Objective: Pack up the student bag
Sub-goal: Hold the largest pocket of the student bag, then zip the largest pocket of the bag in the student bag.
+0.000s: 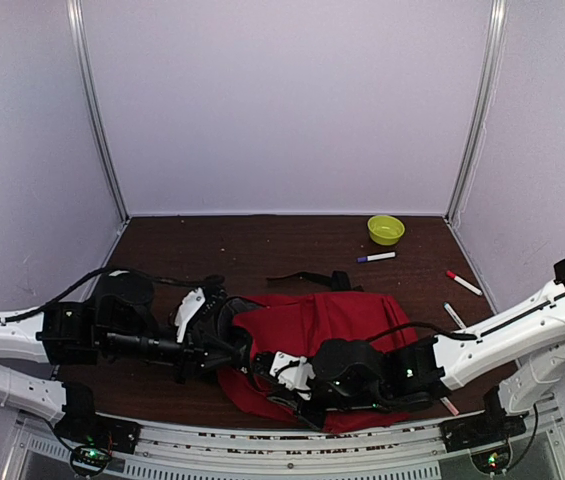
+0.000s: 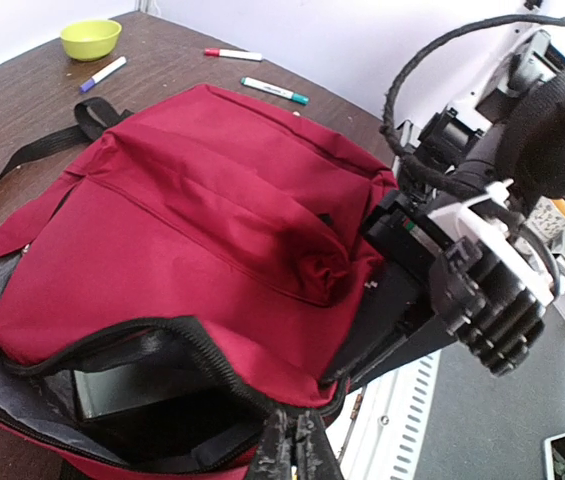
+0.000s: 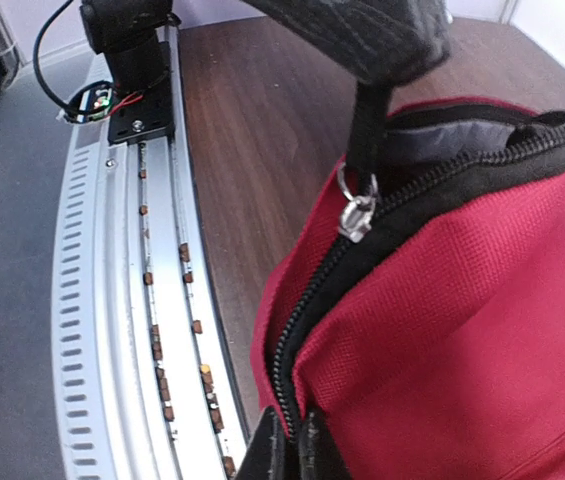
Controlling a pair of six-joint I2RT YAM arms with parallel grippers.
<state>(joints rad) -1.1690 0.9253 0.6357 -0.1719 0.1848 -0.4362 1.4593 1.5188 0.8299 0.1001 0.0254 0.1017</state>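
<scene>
The student bag [image 1: 332,325] is a large red backpack lying flat near the table's front edge, its black strap [image 1: 312,278] trailing behind it. Its main zip stands partly open, showing dark grey lining and a dark flat item [image 2: 112,390] inside. My left gripper [image 2: 300,445] is shut at the zip's end; in the right wrist view the black tab of the silver zip pull [image 3: 359,215] runs up into it. My right gripper [image 3: 290,450] is pinched shut on the bag's red fabric and closed zip teeth, right beside the left gripper [image 1: 245,352].
A lime green bowl [image 1: 386,229] sits at the back right. Three markers lie near it: a blue-capped one [image 1: 376,257], a red-capped one [image 1: 464,283] and one [image 1: 455,316] by the right arm. The metal rail [image 3: 112,300] runs along the near table edge.
</scene>
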